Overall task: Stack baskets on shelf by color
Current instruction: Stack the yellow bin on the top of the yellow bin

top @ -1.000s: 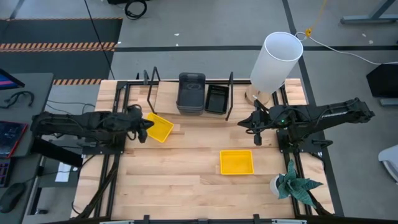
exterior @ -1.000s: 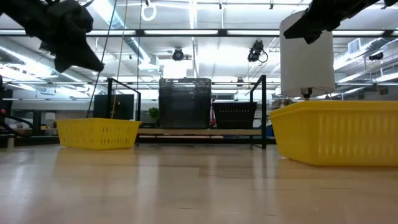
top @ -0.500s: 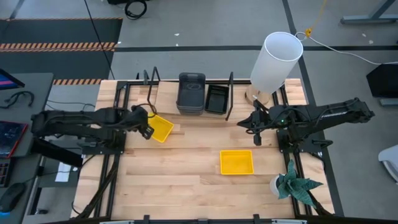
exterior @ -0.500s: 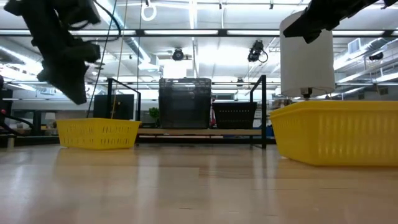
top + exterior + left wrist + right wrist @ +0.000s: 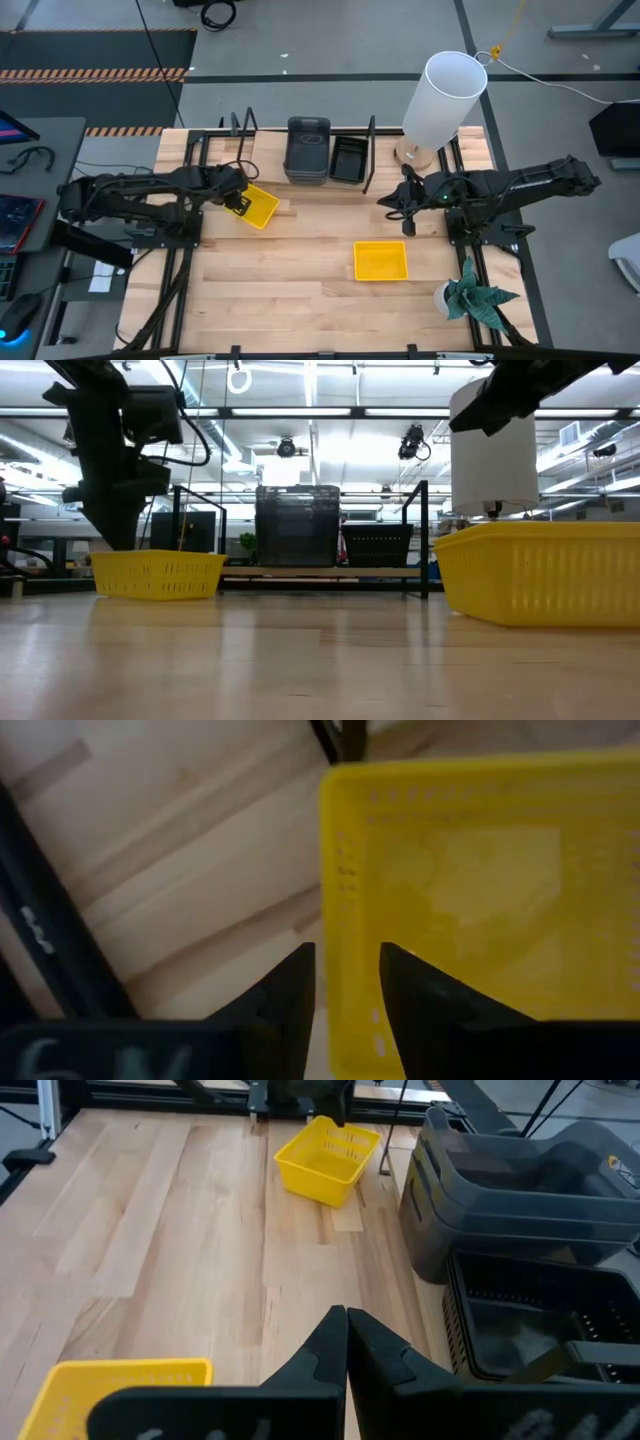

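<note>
1. A yellow basket point(image 5: 381, 261) is seen nearest the front of the table, flat on the tabletop point(image 5: 300, 300) and well apart from both arms. In the low view it fills the right foreground point(image 5: 540, 572).
2. The right gripper point(image 5: 404, 203) is held above the tabletop, between this near basket and the shelf's right end. Its fingers point(image 5: 330, 1342) are pressed together, clenched on nothing.
3. The left gripper point(image 5: 240, 196) is found at the left edge of a second yellow basket point(image 5: 256, 205), which lies askew on the tabletop just in front of the shelf's left end.
4. In the left wrist view the fingers point(image 5: 290, 985) are parted, one set on each side of the basket's side wall point(image 5: 345, 920). The wall is straddled; the gap is only a little wider than the wall. Whether the pads touch the plastic cannot be told.
5. The shelf point(image 5: 262, 168) is noted at the far side of the table, framed by black uprights.
6. On it a stack of dark grey baskets point(image 5: 308, 150) stands in the middle, with a black slotted basket point(image 5: 348, 159) just beside it on the right.
7. A white cylinder point(image 5: 443, 98) is recorded beyond the right gripper.
</note>
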